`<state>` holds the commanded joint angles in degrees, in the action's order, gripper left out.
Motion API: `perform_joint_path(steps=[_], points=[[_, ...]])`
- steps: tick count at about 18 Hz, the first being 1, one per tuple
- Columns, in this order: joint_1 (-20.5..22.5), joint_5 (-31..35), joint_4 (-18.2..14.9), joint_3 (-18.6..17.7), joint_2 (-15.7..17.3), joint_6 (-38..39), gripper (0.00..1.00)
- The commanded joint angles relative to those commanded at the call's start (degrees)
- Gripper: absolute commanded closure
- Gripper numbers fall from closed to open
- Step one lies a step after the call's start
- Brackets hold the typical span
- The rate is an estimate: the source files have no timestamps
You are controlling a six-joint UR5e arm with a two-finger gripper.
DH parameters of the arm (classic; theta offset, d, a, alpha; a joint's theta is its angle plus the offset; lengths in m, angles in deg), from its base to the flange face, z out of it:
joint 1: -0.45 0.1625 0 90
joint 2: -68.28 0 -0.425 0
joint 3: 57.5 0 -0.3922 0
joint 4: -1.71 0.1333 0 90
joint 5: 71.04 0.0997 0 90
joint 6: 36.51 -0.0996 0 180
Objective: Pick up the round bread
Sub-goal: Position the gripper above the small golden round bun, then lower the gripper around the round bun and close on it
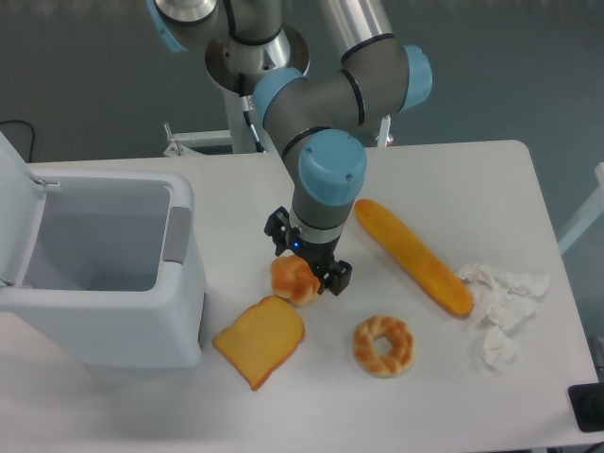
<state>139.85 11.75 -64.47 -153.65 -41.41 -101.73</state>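
The round bread (291,282), a small golden-orange bun with a paler knotted top, sits on the white table (453,179) near its middle. My gripper (308,255) hangs right over the bun's upper right side and hides part of it. It is open, with one fingertip (276,230) to the bun's upper left and the other at its right edge. Nothing is gripped between the fingers.
A toast slice (260,340) lies just below the bun, and a ring donut (383,345) to the lower right. A long baguette (412,256) runs diagonally on the right beside crumpled paper (498,302). An open white bin (99,269) stands at the left.
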Motion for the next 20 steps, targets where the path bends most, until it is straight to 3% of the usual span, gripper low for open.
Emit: perform_joint_path(steps=[20], points=[[-1.6,1.8,0.1,-4.1,-1.3,-0.4,0.00]])
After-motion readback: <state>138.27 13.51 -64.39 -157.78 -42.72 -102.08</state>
